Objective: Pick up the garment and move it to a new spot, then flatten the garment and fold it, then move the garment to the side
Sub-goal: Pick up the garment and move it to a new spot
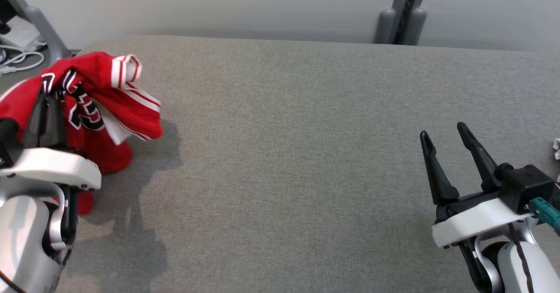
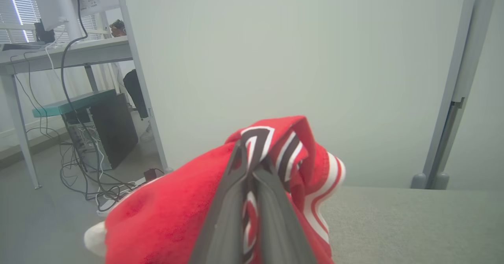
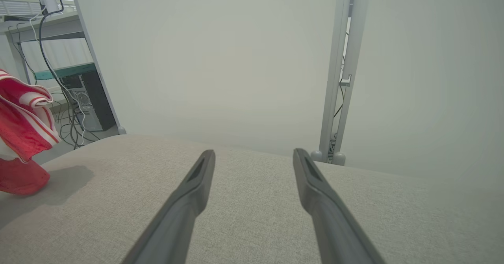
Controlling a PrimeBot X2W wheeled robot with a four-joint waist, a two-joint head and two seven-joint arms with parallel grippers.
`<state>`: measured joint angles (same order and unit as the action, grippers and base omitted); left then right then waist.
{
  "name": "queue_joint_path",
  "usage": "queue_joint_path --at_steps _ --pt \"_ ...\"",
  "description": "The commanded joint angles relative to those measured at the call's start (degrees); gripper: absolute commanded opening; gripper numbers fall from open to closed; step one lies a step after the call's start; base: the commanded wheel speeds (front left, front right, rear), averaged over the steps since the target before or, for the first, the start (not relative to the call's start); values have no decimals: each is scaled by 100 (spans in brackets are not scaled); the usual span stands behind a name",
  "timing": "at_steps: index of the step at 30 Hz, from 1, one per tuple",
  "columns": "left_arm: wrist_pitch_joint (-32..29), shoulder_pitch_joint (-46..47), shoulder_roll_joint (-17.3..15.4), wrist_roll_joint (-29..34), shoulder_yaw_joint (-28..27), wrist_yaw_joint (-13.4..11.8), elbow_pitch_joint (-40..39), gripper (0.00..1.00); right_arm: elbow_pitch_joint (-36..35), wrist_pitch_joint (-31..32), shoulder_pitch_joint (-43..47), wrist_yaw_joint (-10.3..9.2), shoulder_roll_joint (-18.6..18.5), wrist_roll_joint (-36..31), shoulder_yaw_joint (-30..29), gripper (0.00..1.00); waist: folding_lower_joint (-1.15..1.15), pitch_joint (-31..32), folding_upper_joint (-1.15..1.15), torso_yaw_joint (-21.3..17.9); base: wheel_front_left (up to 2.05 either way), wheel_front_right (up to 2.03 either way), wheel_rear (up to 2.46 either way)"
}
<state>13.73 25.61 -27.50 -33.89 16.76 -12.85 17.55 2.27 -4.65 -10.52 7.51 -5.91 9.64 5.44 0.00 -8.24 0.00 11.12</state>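
1. The garment (image 1: pixel 109 96), a red jersey with white and black trim, hangs in a bunch at the far left edge of the grey padded surface (image 1: pixel 284 153); its lowest folds touch the surface and the rest is raised above it
2. The left gripper (image 1: pixel 46 105) has its two fingers pressed together on an upper fold of the jersey; the left wrist view shows red cloth pinched between them and draped to both sides
3. The step in hand looks like the first one: the pick-up, with the grasp made and the carry to a new spot not yet done
4. The next move likely calls for lifting until the trailing folds clear the surface, then bringing the bundle over the bare middle, where there is room to spread it flat
5. A single pinch on a bunched jersey may slip or drag, so a slow, high carry seems wise
6. The right gripper (image 1: pixel 442 130) hovers over the right side of the surface, fingers spread wide and holding nothing, well apart from the jersey, free to help with flattening
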Motion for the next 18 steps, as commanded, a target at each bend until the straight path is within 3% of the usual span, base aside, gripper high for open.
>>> queue_joint_path --at_steps 1,7,11,14,18 --pt "-101 -188 -64 10 -3 -107 -246 0 -15 -24 72 -4 2 -2 -5 100 0 197 0 -211 0 0 0" --pt "-705 -1302 -259 153 91 -828 -2087 0 -38 -25 170 -4 44 -28 80 100 0 431 0 -573 0 0 0" --pt "-892 -1879 -231 188 210 -1141 -2857 0 -53 -41 205 -4 60 -63 102 100 0 535 0 -799 0 0 0" --pt "-976 -2153 -182 203 331 -1246 -3156 0 -77 -50 253 -4 64 -57 100 100 0 584 0 -907 0 0 0" --pt "-987 -2218 -106 239 526 -1205 -3289 0 -104 -49 277 -4 75 -28 74 100 0 620 0 -1060 0 0 0"
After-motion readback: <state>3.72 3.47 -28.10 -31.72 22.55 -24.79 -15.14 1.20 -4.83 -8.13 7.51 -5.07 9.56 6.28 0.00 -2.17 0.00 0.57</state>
